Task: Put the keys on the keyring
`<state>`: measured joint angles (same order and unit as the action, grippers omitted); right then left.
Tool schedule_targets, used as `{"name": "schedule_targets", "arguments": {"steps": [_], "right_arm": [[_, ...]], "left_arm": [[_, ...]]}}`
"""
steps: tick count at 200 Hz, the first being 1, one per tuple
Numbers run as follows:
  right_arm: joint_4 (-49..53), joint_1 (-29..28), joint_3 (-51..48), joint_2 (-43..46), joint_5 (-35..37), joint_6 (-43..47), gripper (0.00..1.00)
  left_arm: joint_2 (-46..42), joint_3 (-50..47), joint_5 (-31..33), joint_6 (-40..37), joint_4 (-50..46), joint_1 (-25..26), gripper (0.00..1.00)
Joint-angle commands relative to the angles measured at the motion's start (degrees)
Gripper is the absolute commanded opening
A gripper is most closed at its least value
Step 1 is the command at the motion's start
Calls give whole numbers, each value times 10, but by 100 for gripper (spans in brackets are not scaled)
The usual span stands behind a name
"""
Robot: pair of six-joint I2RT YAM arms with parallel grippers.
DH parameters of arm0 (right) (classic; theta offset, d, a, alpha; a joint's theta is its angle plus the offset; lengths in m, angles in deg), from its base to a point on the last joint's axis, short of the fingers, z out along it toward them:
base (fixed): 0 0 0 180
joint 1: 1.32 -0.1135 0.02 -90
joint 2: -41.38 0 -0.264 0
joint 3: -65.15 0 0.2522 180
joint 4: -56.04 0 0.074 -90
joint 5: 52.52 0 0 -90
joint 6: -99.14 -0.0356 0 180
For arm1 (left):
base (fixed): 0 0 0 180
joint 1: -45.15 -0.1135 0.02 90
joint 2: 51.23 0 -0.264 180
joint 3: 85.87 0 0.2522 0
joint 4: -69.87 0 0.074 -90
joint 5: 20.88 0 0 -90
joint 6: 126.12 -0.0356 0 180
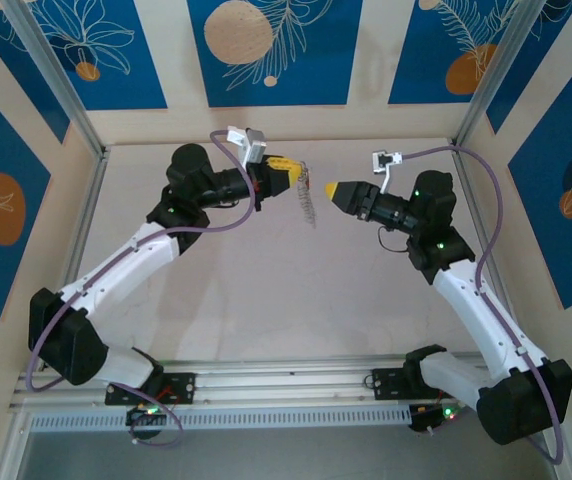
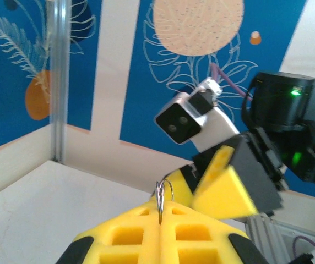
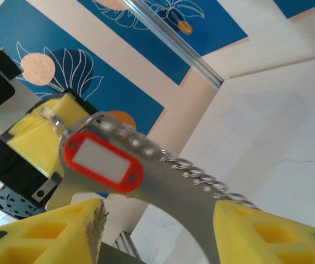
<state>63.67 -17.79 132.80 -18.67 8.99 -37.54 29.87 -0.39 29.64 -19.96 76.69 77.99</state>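
Clamped on the keyring [image 2: 160,199] with left fingers [image 2: 119,236]; past wide-spread right fingers [image 3: 273,234] (right wrist view), keys [image 3: 103,163] with red tag beside the loop.

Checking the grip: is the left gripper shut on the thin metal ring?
Yes, the yellow fingers of the left gripper meet with no gap, pinching the thin metal ring in their seam.
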Motion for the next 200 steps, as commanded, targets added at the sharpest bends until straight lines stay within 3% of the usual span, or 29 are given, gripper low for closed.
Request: {"name": "schedule_targets", "arguments": {"steps": [1, 67, 132, 164, 200], "right_arm": [[18, -16, 7, 13, 9, 22, 60], [48, -81, 19, 17, 67, 76, 78], [85, -146, 51, -24, 151, 122, 80], [103, -145, 50, -30, 206, 127, 78], [105, -134, 48, -31, 222, 122, 74]], "left_arm": [[-18, 10, 68, -9, -35, -5, 0], [-19, 23, 130, -21, -78, 2, 0], [-33, 29, 148, -39, -103, 16, 0], [-41, 31, 142, -36, -102, 22, 0], [-47, 32, 129, -34, -98, 31, 0]]}}
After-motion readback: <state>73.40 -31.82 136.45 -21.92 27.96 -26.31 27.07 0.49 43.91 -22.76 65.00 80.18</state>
